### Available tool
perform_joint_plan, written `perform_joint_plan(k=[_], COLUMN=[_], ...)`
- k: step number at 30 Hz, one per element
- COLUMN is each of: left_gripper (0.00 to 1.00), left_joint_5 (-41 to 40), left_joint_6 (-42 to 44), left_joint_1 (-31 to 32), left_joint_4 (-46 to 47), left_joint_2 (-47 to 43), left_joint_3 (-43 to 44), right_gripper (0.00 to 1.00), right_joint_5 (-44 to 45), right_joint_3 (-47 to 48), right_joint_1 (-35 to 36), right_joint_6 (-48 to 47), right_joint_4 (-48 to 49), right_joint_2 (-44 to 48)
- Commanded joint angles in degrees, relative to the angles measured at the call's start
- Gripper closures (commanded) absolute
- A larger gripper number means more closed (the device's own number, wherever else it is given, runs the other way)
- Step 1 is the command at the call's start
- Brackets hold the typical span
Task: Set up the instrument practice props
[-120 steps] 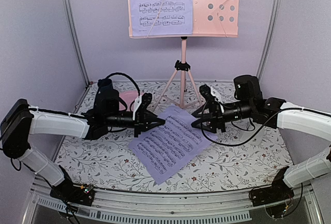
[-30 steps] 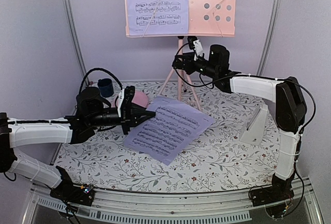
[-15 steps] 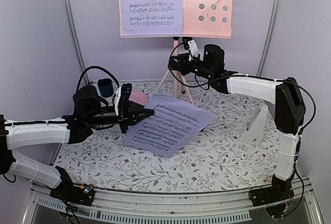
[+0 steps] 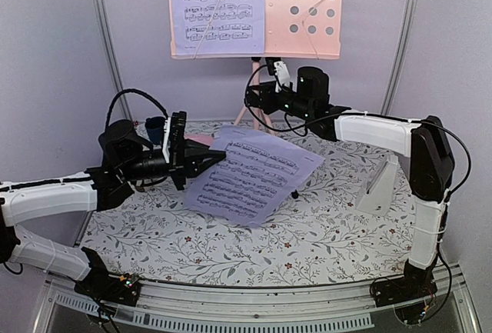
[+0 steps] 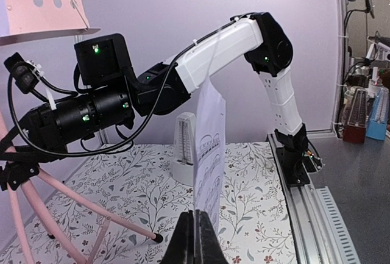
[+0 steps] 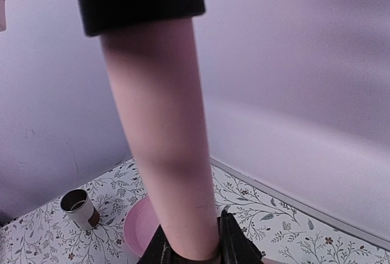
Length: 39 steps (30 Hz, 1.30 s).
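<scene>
The pink music stand [image 4: 300,10] stands at the back with one sheet music page [image 4: 217,6] on the left half of its perforated desk. My right gripper [image 4: 251,102] is shut on the stand's pole [image 6: 164,142], just below the desk; in the right wrist view the gripper [image 6: 192,239] clamps the pole from both sides. My left gripper [image 4: 219,160] is shut on the edge of a second sheet music page [image 4: 257,175], held off the table. The left wrist view shows this page [image 5: 210,148] edge-on above the gripper [image 5: 196,215]. The white metronome [image 4: 382,183] stands at the right.
A round pink plate [image 6: 139,227] lies at the back left, mostly hidden behind the page in the top view. A blue cup [image 4: 156,127] and a small brown-banded cup [image 6: 79,206] stand near the left wall. A tripod leg [image 5: 79,206] reaches across the floral mat.
The stand and my right gripper have shifted left. My left gripper has raised the loose page off the table and drawn it slightly left and back.
</scene>
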State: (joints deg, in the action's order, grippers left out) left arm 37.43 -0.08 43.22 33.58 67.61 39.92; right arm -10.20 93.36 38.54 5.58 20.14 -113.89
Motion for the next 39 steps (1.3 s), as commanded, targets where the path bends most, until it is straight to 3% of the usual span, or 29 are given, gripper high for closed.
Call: perform_joint_plan(k=[1,19,34,39], left_gripper=[1.00,1.00,1.00,1.00], left_joint_5=[-0.73,0.64,1.50,1.77], left_joint_6=[-0.88,-3.05,-4.14,-4.23], left_joint_1=[0.31,0.47,0.95,1.15], left_joint_4=[0.91,1.82,2.99,3.30], left_joint_2=[-1.83,-3.37,-3.89,-3.82], left_joint_3=[1.55,3.24,4.54,5.14], right_gripper=[1.00,1.00,1.00,0.76], right_joint_5=[-1.80,-3.00,-3.63,-4.63], right_joint_3=[0.85,-4.01,-1.34,-0.80], right_joint_1=[2.28,5.21,6.99,6.98], right_joint_6=[12.47,13.01,6.31,5.43], right_joint_4=[-2.12,-2.86,-8.78,-9.50], right_joint_2=[4.06,8.68,7.83,8.01])
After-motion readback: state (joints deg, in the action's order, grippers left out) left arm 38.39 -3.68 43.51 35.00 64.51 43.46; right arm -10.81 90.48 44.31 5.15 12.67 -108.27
